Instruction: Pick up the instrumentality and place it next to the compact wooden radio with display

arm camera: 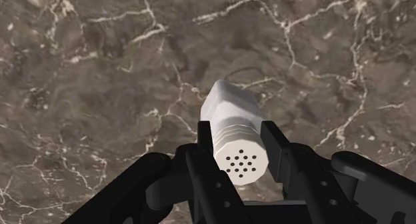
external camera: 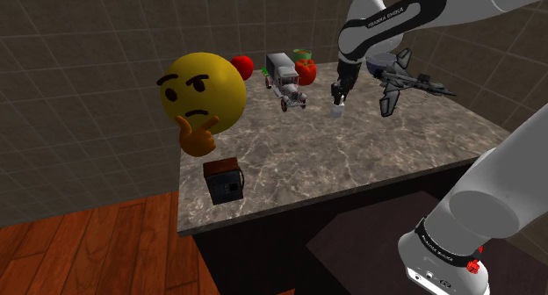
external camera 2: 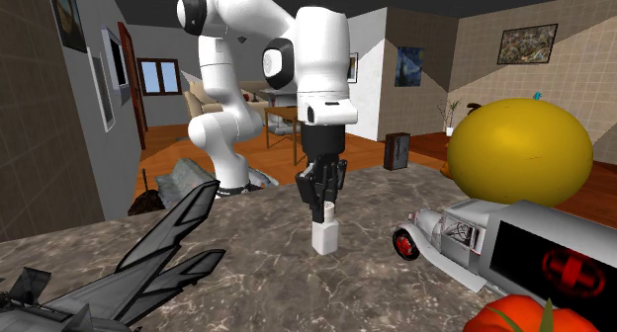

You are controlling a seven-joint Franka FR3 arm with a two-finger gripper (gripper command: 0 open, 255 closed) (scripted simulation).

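Note:
A small white shaker (arm camera: 233, 126) with a ring of holes in its cap stands upright at the back of the marble counter (external camera: 351, 161). My gripper (arm camera: 240, 141) reaches down over it, and both black fingers clasp its upper part. The same shaker (external camera 2: 324, 236) hangs below the gripper (external camera 2: 321, 209), its base at or just above the counter; I cannot tell which. In the shoulder view the shaker (external camera: 335, 110) lies under the gripper (external camera: 336, 97). The small dark wooden radio (external camera: 224, 181) sits near the counter's front left corner, far from the shaker; in the second exterior view that radio (external camera 2: 397, 149) is behind the gripper.
A big yellow thinking-face figure (external camera: 202, 96) stands left of the shaker, with a grey vintage truck (external camera: 285, 81) and red fruits (external camera: 306, 69) behind. A grey jet model (external camera: 404, 82) lies to the right. The counter ends at a drop to the wooden floor (external camera: 97, 249).

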